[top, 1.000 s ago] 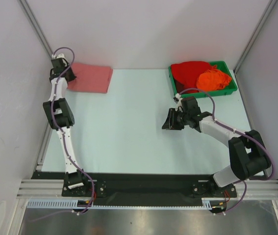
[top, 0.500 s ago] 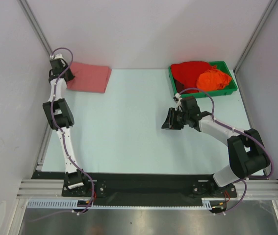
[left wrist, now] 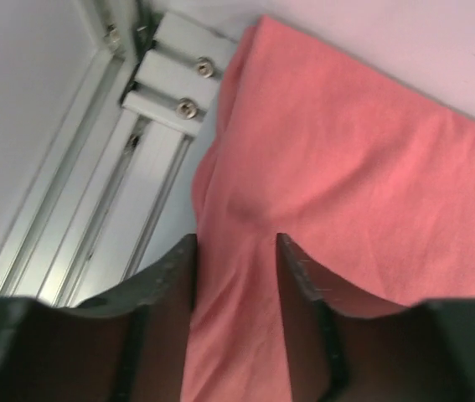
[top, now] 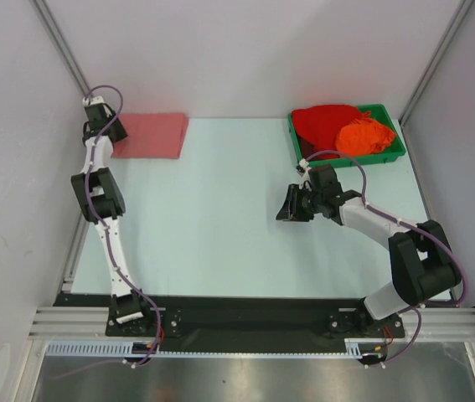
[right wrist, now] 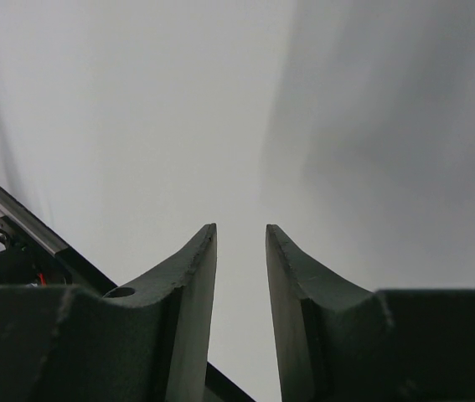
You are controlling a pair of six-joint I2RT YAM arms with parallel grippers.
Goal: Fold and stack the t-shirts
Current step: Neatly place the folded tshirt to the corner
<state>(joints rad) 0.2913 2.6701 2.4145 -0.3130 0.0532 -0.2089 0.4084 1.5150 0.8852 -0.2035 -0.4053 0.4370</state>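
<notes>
**Salmon shirt nudged into the far left corner; left gripper spread over it**

The folded salmon t-shirt (top: pixel 150 136) lies flat on the table (top: pixel 220 226) in its far left corner. Compared with a second ago it sits a little further left, and its right edge has drawn in by a small amount. In the left wrist view its cloth fills the right side of the picture, with one corner reaching a metal bracket (left wrist: pixel 177 77) that carries two screws, beside the aluminium rail (left wrist: pixel 86 226) along the table's edge.

The left gripper (left wrist: pixel 235 244) is over the shirt's left edge. It has shifted slightly left along with the cloth. Its fingers (left wrist: pixel 178 266) stand apart, with salmon cloth showing in the gap. They seem to rest on the cloth rather than pinch it, though the view is too close to be sure of contact.

The bright red t-shirt (top: pixel 324 123) and the orange t-shirt (top: pixel 365 136) lie bunched and touching in the green tray (top: pixel 371 159) at the far right, exactly as before.

The right gripper (top: pixel 289 206) hovers over bare table in front of the tray, well apart from the shirts, and has barely moved. Its jaws are slightly parted and hold nothing.
</notes>
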